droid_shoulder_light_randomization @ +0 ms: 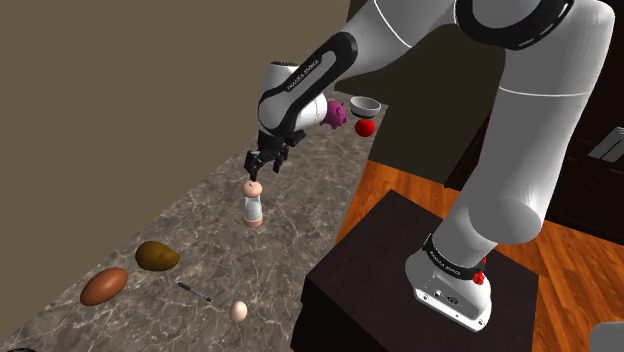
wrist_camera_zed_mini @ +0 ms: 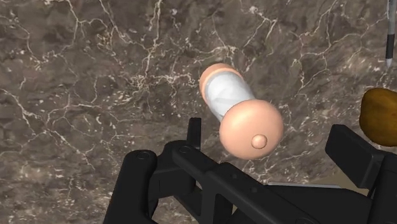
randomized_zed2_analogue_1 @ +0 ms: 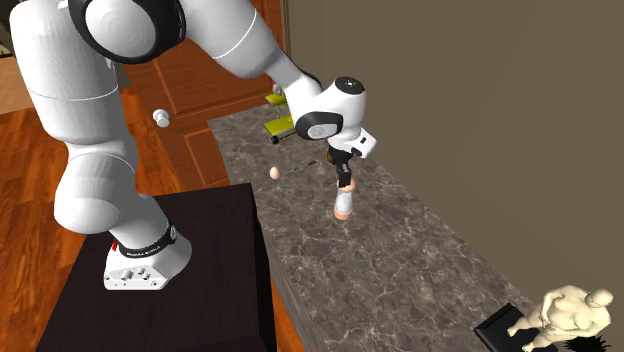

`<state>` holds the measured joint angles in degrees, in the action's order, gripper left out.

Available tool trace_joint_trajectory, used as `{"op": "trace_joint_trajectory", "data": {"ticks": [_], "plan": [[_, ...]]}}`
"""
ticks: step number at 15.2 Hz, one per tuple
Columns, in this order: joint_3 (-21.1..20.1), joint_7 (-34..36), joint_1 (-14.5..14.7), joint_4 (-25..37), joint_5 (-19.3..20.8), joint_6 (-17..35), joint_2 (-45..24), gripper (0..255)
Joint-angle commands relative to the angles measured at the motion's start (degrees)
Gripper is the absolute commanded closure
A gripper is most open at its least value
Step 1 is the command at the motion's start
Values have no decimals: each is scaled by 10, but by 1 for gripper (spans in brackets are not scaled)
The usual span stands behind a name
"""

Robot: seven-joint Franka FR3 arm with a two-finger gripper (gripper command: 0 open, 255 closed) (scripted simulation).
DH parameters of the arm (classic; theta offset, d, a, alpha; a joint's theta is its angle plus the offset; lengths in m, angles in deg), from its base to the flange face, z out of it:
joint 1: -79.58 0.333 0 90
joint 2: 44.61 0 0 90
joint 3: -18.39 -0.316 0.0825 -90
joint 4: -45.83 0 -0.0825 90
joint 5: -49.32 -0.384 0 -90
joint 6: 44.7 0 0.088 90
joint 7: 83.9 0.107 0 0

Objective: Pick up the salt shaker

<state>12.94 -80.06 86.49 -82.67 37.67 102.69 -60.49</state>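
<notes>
The salt shaker (droid_shoulder_light_randomization: 254,205) stands upright on the marble counter (droid_shoulder_light_randomization: 215,250); it has a pale glass-like body and a peach cap and base. My black gripper (droid_shoulder_light_randomization: 262,168) hangs just above its cap, open. In the second exterior view the gripper (randomized_zed2_analogue_1: 345,176) sits directly over the shaker (randomized_zed2_analogue_1: 343,202). In the wrist view the shaker's round cap (wrist_camera_zed_mini: 251,129) lies between the two fingers of the gripper (wrist_camera_zed_mini: 266,132), and neither finger touches it.
On the counter near the shaker are a brown potato (droid_shoulder_light_randomization: 157,256), a reddish-brown oval (droid_shoulder_light_randomization: 104,286), an egg (droid_shoulder_light_randomization: 239,311) and a thin utensil (droid_shoulder_light_randomization: 194,291). A purple toy (droid_shoulder_light_randomization: 335,114), bowl (droid_shoulder_light_randomization: 364,103) and red fruit (droid_shoulder_light_randomization: 366,128) sit farther along. The dark stand (droid_shoulder_light_randomization: 400,290) adjoins the counter.
</notes>
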Motion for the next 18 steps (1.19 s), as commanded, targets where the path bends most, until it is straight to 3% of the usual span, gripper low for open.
{"op": "trace_joint_trajectory", "data": {"ticks": [1,3,12,13,18], "plan": [[-5,-1,3,31,-4,13,-43,0],[-8,-2,6,60,-7,23,-81,0],[-11,-12,5,67,-12,66,-132,0],[-11,-12,5,66,-12,66,-130,255],[-11,-13,4,67,-12,67,-132,255]]}}
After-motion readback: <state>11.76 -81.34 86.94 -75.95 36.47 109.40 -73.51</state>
